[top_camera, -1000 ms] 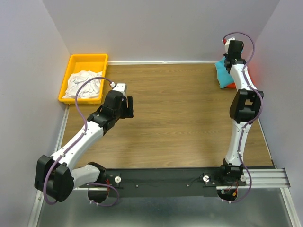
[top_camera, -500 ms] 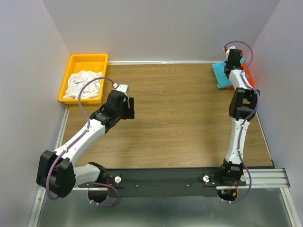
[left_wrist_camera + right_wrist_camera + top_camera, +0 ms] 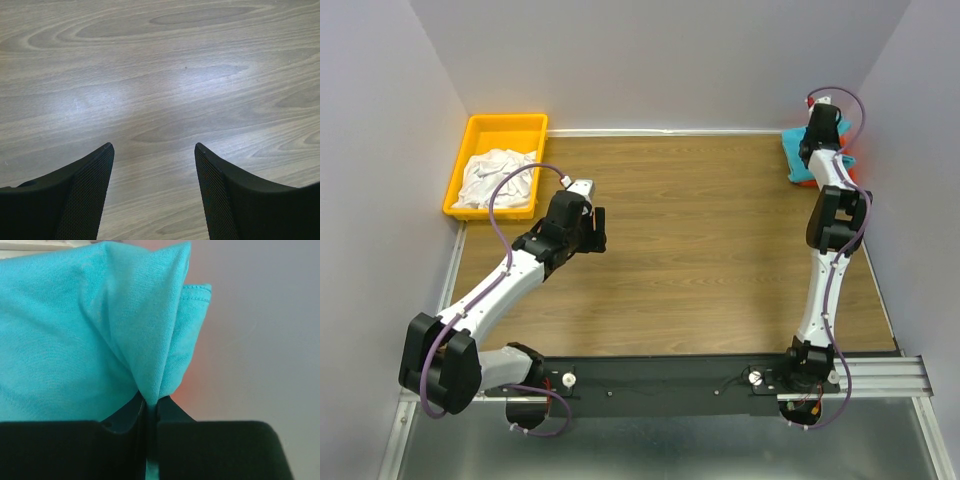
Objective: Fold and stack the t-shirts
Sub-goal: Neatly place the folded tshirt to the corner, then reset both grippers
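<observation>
R fingers [image 3: 131, 416] pinched on turquoise tee [image 3: 75, 340] fold, far across from yellow bin [image 3: 470, 130], prob stacking | L fingers [image 3: 100, 165] wide, empty, nr bin: white tees [image 3: 495, 178] likely next

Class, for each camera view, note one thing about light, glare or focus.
Top view: even light, no hard shadows on the table. Left wrist view: a pale glare patch on the wood, while the dark fingers show their mesh sharply. Right wrist view: the turquoise shirt fills the left of the frame, weave crisp, with an orange glow on the wall beside it.
</observation>
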